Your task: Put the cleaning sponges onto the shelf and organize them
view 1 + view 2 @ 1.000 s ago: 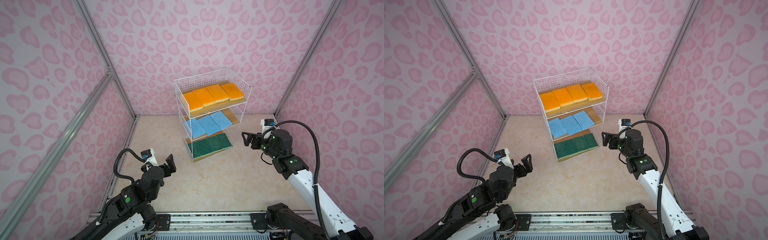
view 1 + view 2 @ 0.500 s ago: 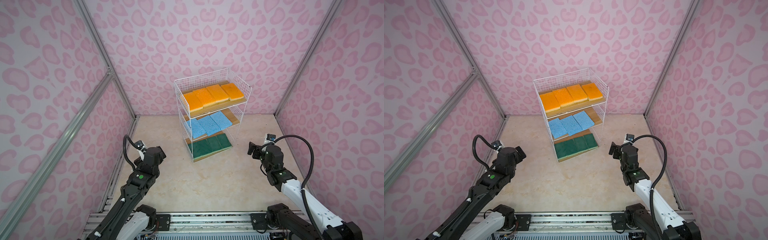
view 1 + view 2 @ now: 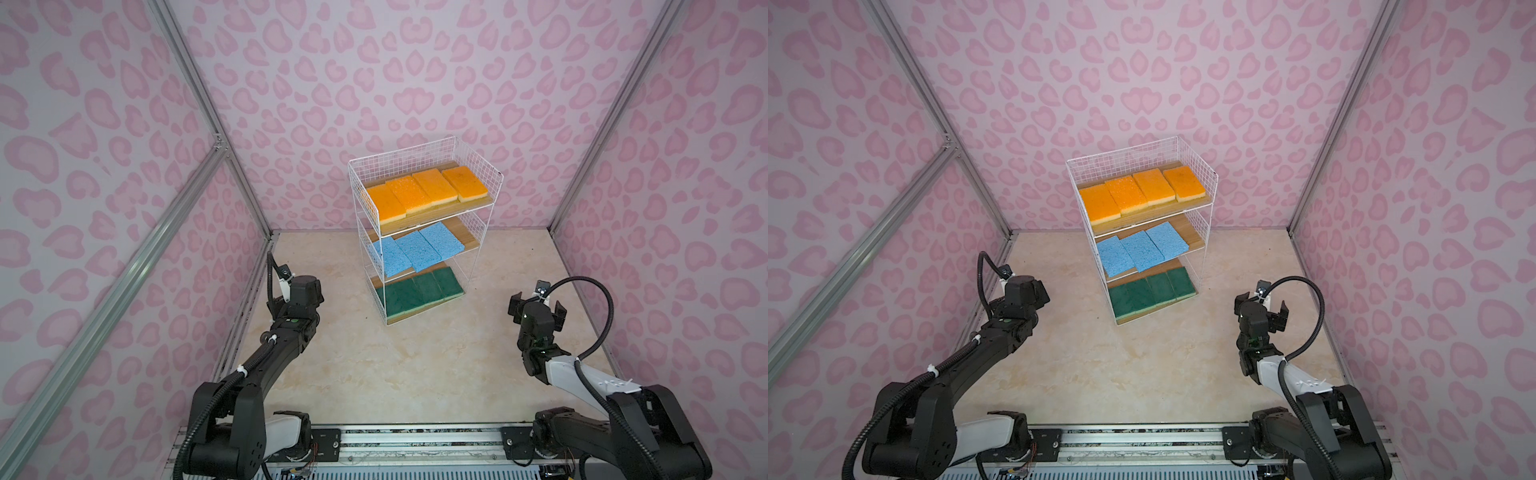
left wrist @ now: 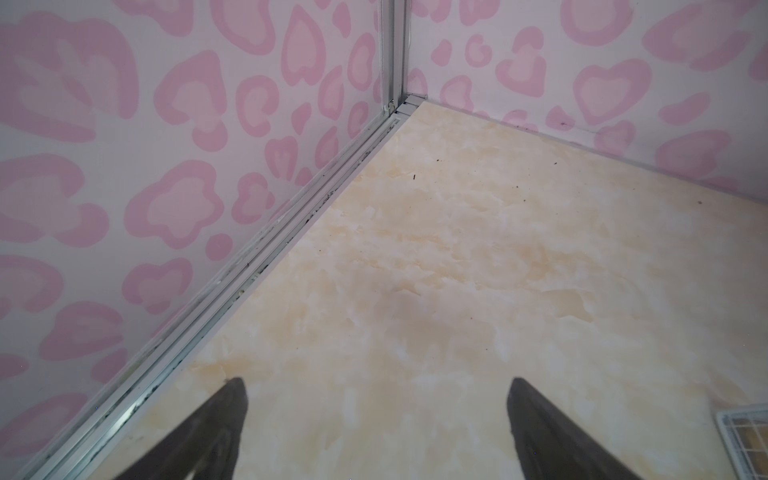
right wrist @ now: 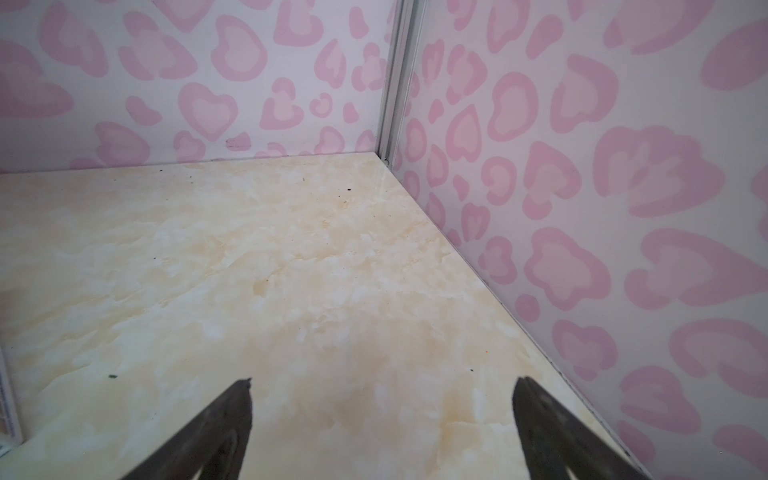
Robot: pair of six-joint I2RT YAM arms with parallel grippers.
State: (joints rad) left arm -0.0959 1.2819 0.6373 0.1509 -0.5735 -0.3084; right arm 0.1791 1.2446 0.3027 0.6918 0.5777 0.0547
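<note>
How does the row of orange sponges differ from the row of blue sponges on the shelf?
The orange sponges sit on the shelf's top board, the blue sponges on the middle one. Orange are four, blue three. Orange have a yellow underlayer; blue show one colour. Both rows lie flat, side by side.

The left arm's black parallel gripper [image 4: 376, 384] has left the table's front-left area, where it was held higher and pointed toward the middle. It has stretched out along the left edge and now faces the back-left corner. The right arm's black parallel gripper [image 3: 538, 306] has dropped from its raised position near the white wire shelf with light wooden boards [image 3: 478, 166]. It has pulled away toward the table's right edge and swung round to face the back-right corner.
</note>
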